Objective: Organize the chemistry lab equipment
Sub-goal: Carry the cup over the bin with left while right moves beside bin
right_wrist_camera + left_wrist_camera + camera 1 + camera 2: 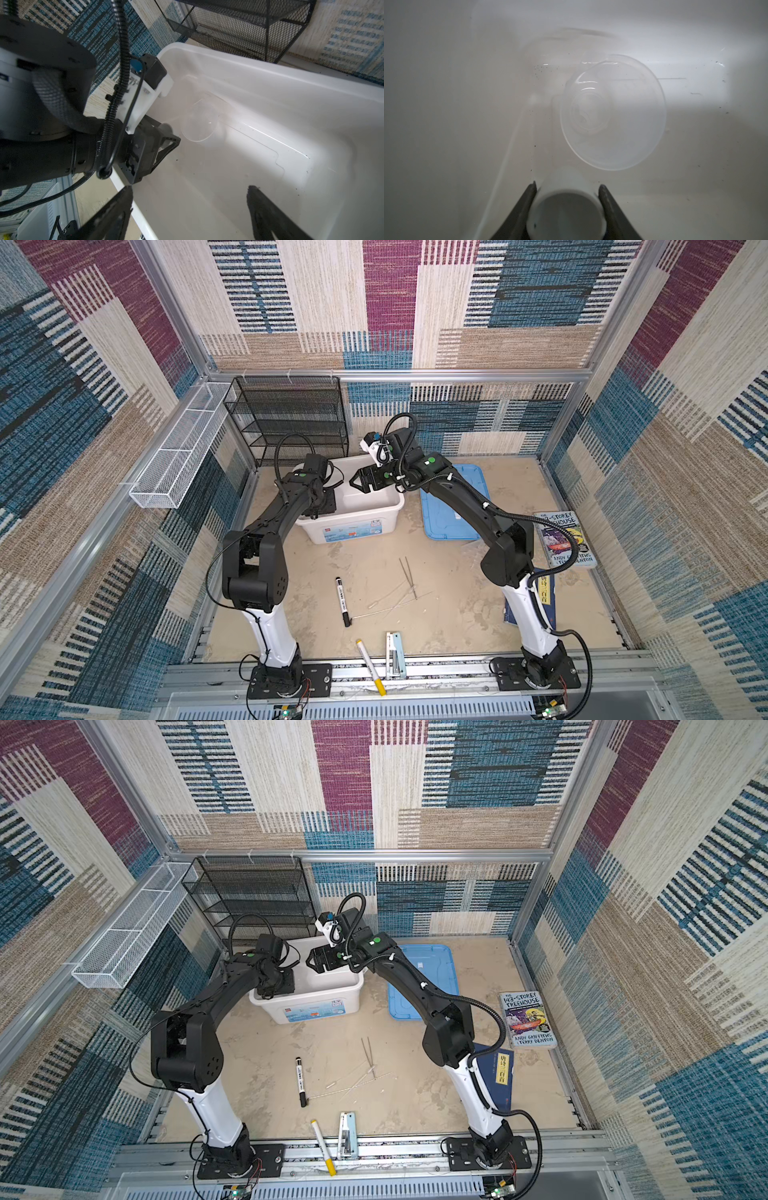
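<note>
In bin (446, 124), L gripper (567, 186) clamps dish (566, 209), wrist-view only

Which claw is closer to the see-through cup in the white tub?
Left. The left gripper, holding the small white dish, is right beside the clear beaker; the right gripper hovers open across the bin.

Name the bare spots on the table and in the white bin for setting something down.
Bare: table between white bin and black marker; bin floor beside the clear beaker. Crowded: around the tweezers and thin rods.
</note>
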Controlling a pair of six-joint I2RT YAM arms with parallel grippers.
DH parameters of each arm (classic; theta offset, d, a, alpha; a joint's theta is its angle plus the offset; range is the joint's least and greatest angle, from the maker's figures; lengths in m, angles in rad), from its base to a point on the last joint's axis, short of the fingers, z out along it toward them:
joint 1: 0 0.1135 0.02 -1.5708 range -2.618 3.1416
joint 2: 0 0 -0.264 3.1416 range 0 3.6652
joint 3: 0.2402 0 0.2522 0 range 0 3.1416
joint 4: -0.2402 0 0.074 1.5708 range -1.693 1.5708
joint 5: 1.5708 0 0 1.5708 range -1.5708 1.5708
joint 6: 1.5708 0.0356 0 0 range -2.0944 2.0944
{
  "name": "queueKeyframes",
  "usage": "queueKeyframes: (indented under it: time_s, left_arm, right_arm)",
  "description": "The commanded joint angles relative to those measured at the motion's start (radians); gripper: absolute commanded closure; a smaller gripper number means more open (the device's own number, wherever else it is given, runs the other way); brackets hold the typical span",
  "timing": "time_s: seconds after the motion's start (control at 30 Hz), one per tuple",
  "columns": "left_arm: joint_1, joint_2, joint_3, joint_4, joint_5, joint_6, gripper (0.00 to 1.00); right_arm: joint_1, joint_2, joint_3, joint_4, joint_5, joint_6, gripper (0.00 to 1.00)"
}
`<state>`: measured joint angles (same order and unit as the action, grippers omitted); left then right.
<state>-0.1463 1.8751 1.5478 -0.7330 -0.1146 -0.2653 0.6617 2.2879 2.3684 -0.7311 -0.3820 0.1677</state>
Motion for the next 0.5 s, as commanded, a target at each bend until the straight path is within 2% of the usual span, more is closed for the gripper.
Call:
queueKeyframes:
  time_s: [0.0, 0.47]
  left_arm:
    - [0.001, 0.027, 0.006, -0.013, -0.015, 0.03, 0.71]
    - [0.001, 0.097, 0.005, 0.018, 0.03, 0.014, 0.7]
  right_arm:
    - [0.001, 0.011, 0.015, -0.007, 0.011, -0.017, 0.12]
    - [0.001, 0.1, 0.086, -0.039, 0.006, -0.06, 0.13]
